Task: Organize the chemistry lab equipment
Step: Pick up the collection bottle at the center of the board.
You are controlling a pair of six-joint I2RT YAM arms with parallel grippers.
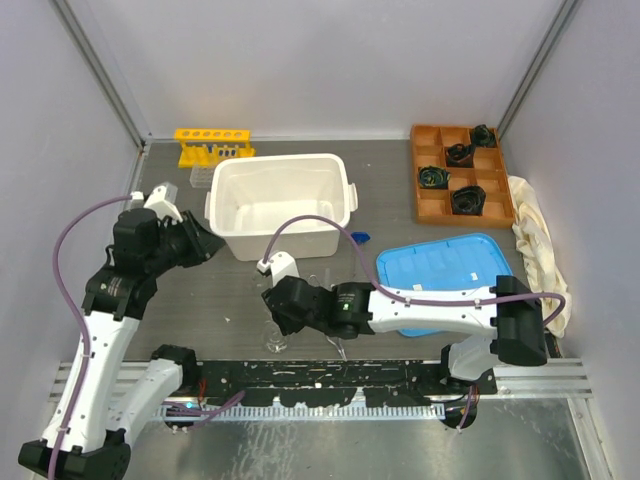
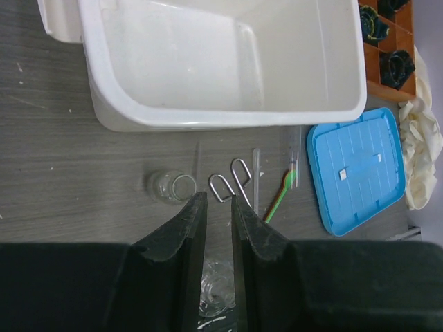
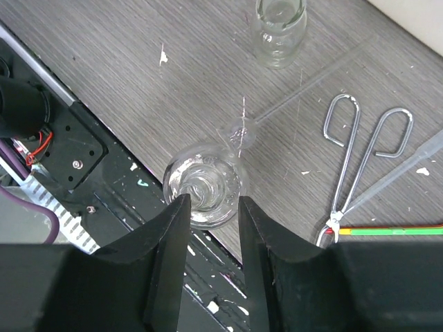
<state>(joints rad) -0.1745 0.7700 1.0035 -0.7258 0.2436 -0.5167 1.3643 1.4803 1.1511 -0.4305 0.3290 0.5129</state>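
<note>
A small clear glass flask [image 3: 205, 181] stands at the table's front edge, also visible in the top view [image 1: 275, 343]. My right gripper [image 3: 210, 202] is open and hovers over it, one fingertip on each side. A second flask [image 3: 279, 31] stands further in. Metal tongs [image 3: 360, 152], a green spatula [image 3: 394, 230] and a thin clear tube [image 3: 408, 164] lie to the right. My left gripper [image 2: 217, 200] is empty with a narrow gap, held above the table before the tongs [image 2: 232, 183], a flask [image 2: 173, 187] and the spatula [image 2: 280, 197]. The yellow rack [image 1: 213, 145] and clear rack [image 1: 203, 177] stand at the back left.
A white bin [image 1: 222, 215] stands in the middle back. A blue lid [image 1: 450, 275] lies to the right under my right arm. An orange tray [image 1: 430, 205] with black objects and a cream cloth [image 1: 535, 245] are at the far right. A black rail [image 1: 330, 375] runs along the front.
</note>
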